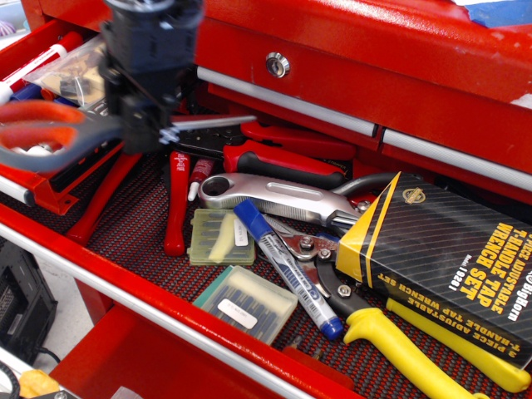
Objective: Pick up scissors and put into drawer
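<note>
Pincer [148,133] clenched on scissors [58,133] near pivot; we see them lifted, left of lock cylinder [278,64], above marker tray [50,91]. Risk: off-centre grip lets heavy handles swing, blades snag red pliers [283,158].

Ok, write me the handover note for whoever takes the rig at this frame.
Hand: shut on the scissors near the pivot, orange-red handles out to the left, blades pointing right.
Position: scissors are in the air, above the left end of the open tool drawer, by the marker tray.
Done: pick-up.
Left: carry to the target drawer, lower, release. Which drawer is meant I cannot tell.
</note>
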Controlling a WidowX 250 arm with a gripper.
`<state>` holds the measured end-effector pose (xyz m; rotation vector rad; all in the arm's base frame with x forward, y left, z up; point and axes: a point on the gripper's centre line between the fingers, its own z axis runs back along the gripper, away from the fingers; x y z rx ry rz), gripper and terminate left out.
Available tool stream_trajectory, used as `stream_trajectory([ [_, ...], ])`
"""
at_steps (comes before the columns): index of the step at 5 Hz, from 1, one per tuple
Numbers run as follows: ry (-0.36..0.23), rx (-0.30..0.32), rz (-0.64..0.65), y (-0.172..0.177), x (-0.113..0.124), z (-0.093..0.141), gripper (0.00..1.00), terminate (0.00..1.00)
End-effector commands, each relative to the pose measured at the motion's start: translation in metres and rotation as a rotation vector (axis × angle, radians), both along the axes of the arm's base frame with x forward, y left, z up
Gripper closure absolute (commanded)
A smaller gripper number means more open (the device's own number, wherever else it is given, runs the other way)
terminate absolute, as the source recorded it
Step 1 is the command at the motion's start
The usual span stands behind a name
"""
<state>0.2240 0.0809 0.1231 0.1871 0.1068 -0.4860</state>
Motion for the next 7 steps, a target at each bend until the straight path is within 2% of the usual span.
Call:
stream_trajectory([
  [1,-0.128,0.112,-0.119,0.062,-0.002,0.027,1.0,0.0],
  [2,-0.218,0.131,-0.194,0.103,0.008,0.027,1.0,0.0],
  [3,-0.277,0.161,-0.221,0.124,0.014,0.028,1.0,0.0],
  [4,-0.332,0.117,-0.251,0.139,0.013,0.019,0.0,0.0],
  [6,-0.332,0.117,-0.251,0.139,0.013,0.019,0.0,0.0],
  [7,-0.332,0.117,-0.251,0.139,0.013,0.019,0.0,1.0],
])
